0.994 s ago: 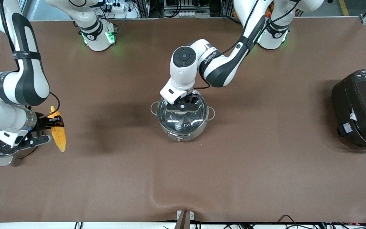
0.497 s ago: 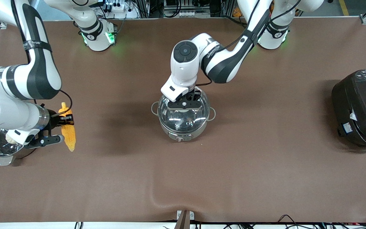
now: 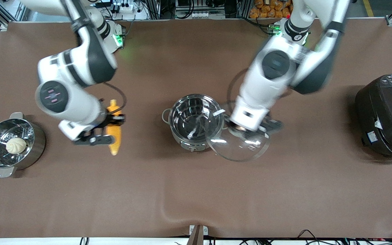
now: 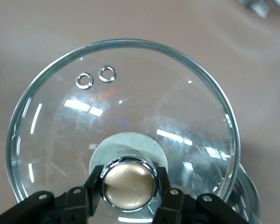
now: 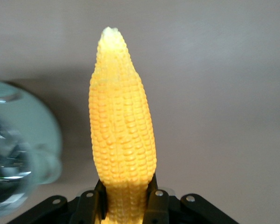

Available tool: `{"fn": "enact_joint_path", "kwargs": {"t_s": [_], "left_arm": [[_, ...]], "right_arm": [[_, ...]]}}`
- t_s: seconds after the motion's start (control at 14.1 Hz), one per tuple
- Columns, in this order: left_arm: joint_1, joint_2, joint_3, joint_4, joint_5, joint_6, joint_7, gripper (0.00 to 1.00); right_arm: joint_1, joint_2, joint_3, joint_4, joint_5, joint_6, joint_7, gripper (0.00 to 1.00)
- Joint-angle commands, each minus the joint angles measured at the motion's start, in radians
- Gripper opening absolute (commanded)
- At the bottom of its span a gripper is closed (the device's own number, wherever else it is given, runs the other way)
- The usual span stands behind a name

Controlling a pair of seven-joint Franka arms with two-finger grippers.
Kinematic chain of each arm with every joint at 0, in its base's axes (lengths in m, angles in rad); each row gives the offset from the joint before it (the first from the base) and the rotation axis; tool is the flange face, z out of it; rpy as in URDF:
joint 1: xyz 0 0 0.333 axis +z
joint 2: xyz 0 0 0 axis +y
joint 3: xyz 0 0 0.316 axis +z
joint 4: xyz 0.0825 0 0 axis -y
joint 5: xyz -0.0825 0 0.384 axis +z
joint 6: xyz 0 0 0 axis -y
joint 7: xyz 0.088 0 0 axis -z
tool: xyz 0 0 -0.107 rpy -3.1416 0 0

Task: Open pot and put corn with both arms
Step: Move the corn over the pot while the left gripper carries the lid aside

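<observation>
The steel pot stands open at the table's middle, its inside bare. My left gripper is shut on the copper knob of the glass lid and holds it in the air beside the pot, toward the left arm's end; the lid's rim overlaps the pot's edge in the front view. The lid fills the left wrist view. My right gripper is shut on the thick end of the yellow corn and holds it over the table between the steamer pot and the pot. The corn points away from the wrist camera.
A steel steamer pot with a pale bun in it stands at the right arm's end. A big black rice cooker stands at the left arm's end. A ridge in the brown cover lies near the front edge.
My left gripper has lifted the lid off the pot and carried it toward the left arm's end. My right gripper has carried the corn from beside the steamer pot toward the pot.
</observation>
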Motion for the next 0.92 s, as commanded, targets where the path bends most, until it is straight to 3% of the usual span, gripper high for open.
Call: {"fn": "enact_joint_path", "kwargs": {"t_s": [0.0,0.35,0.5,0.64,0.71,0.78,0.85], "left_arm": [[0.138,0.011,-0.014,-0.018,-0.028,0.0,0.023,0.0],[0.313,-0.014,-0.02,-0.091,-0.133,0.009,0.17,0.0],[0.335,-0.038,-0.019,-0.161,-0.135,0.029,0.191,0.0],[0.335,-0.084,-0.019,-0.291,-0.129,0.156,0.206,0.0],[0.333,-0.104,-0.019,-0.362,-0.124,0.237,0.206,0.0],[0.327,-0.115,-0.019,-0.42,-0.12,0.314,0.207,0.0],[0.319,-0.104,-0.019,-0.445,-0.117,0.353,0.217,0.0]], "right_arm": [[0.13,0.035,-0.018,0.069,0.019,0.045,0.206,0.1],[0.304,0.138,-0.018,0.069,0.019,0.318,0.331,0.14],[0.361,0.209,-0.018,0.071,0.008,0.399,0.418,0.15],[0.371,0.241,-0.018,0.068,0.005,0.416,0.429,0.19],[0.371,0.249,-0.019,0.066,0.008,0.415,0.432,0.4],[0.371,0.255,-0.018,0.065,0.012,0.413,0.447,0.99],[0.367,0.255,-0.018,0.063,0.009,0.41,0.458,1.0]]}}
